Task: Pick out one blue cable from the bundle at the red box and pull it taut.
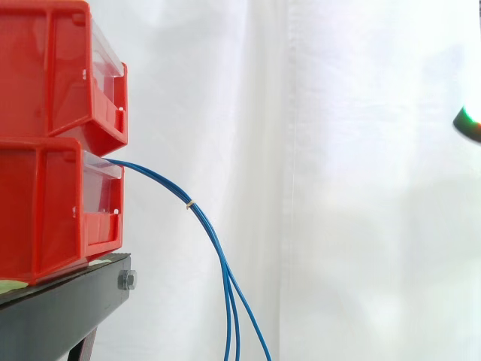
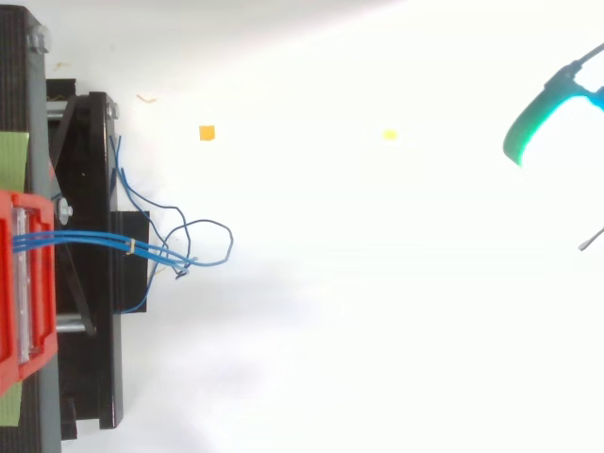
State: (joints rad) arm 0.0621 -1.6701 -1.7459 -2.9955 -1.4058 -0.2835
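Two red bins are stacked on a black stand [image 1: 68, 304]; the blue cable bundle [image 1: 161, 180] leaves the front of the lower bin [image 1: 45, 214]. A small yellow tie [image 1: 190, 204] binds the strands, which then hang down past the stand's edge. From above, the bundle [image 2: 85, 240] runs right from the bin and ends in loose loops [image 2: 203, 247] on the floor. A green-glowing part of my hand [image 2: 530, 121] shows at the far right, well away from the cables and touching nothing. It sits at the right edge [image 1: 470, 125] in the side view too.
The upper red bin [image 1: 52, 75] overhangs the cable exit. A white curtain hangs behind. On the white floor lie an orange scrap [image 2: 207, 133] and a yellow scrap [image 2: 390, 135]. Wide free space lies between the cables and the hand.
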